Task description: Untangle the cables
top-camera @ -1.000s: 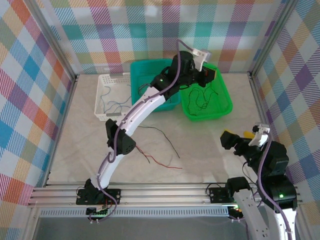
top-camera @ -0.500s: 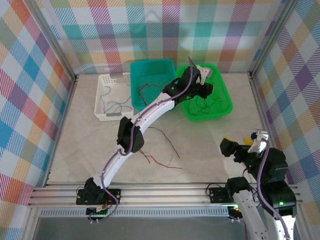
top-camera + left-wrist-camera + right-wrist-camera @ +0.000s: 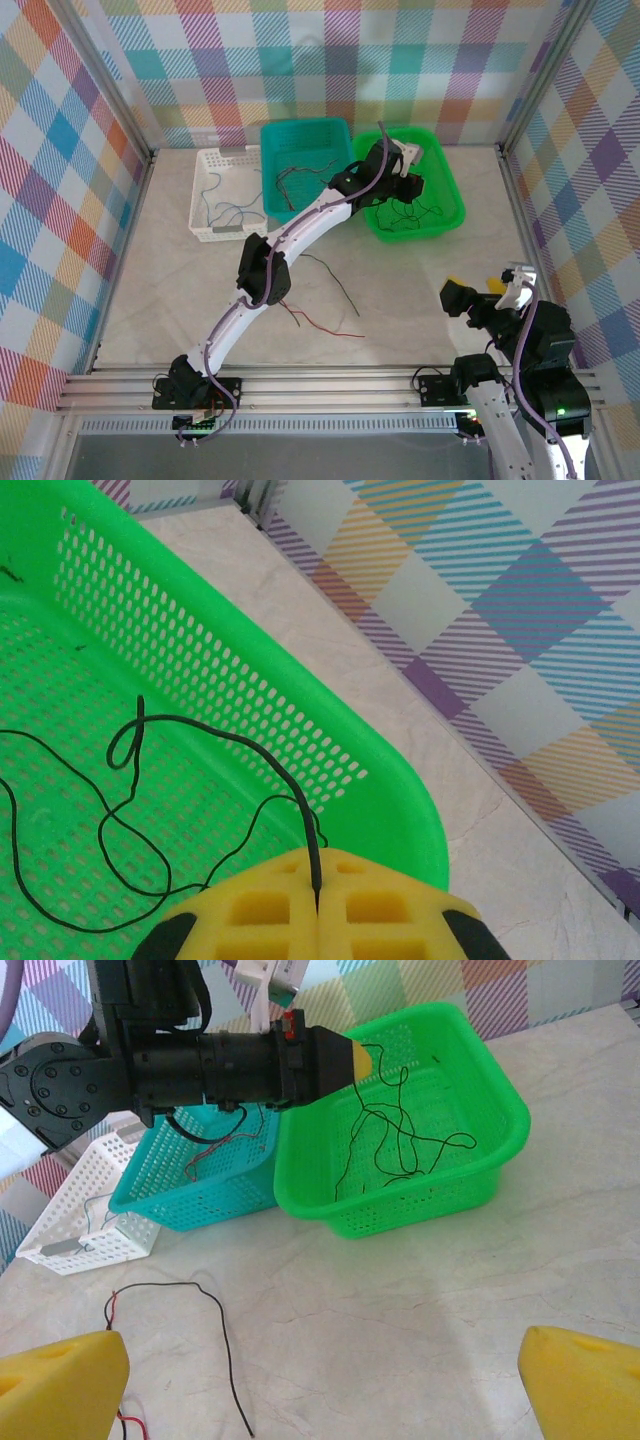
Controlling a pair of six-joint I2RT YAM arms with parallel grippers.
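Green basket [image 3: 230, 680] near the worktop's [image 3: 400, 290] far right corner is where this black cable [image 3: 312, 855] goes. I should lower over its middle so the loops land inside the rim. My left pincer [image 3: 318, 880] is pressed together, pinching that cable. My right pincer [image 3: 320, 1375] is spread wide and empty.

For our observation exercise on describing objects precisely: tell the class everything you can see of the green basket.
The green basket is a bright, glossy, plastic-looking tray, rectangular with rounded corners, a smooth rolled rim, and walls and floor perforated with small oval holes. It sits upright on the pale marbled table, at the far side right of centre, close beside the teal basket. Thin black cable lies looped on its floor. The left gripper hovers over its interior, shut on one end of that cable.
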